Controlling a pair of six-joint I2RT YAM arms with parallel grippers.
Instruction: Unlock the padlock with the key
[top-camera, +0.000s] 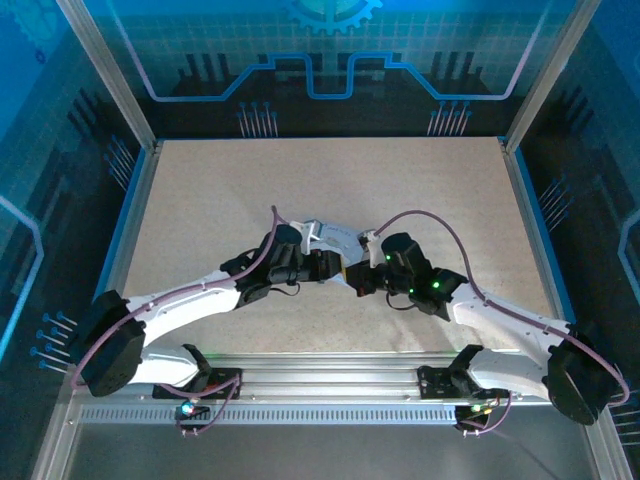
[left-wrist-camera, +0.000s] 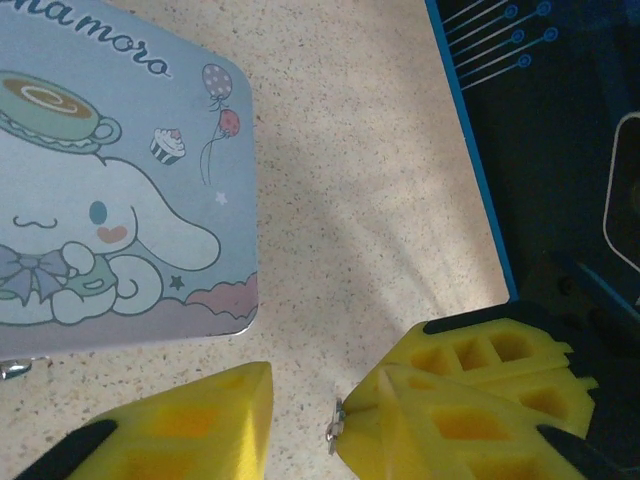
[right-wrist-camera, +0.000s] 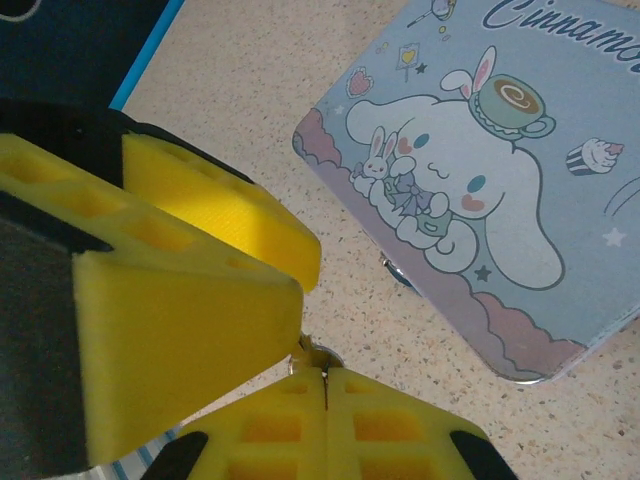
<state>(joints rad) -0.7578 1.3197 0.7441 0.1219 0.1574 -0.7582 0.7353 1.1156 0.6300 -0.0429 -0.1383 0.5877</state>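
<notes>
Metal sliver, the key (right-wrist-camera: 318, 355): pinched at the fully closed right tool (right-wrist-camera: 323, 380) tips. Left tool (left-wrist-camera: 305, 410) narrow, gap empty. Padlock (right-wrist-camera: 397, 270) apparently at the tin (right-wrist-camera: 520, 200) edge. Key likely light, stiff, slippery; hold its flats.

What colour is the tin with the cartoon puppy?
Pale lilac-blue tin, with a white animal; best in the right wrist view.

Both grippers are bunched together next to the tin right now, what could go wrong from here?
The right gripper pinches a tiny metal piece, too small to identify, by its very end, so it could slip out. The left gripper stands partly open right beside that pinch, so the two grippers may bump and knock the piece onto the table.
</notes>
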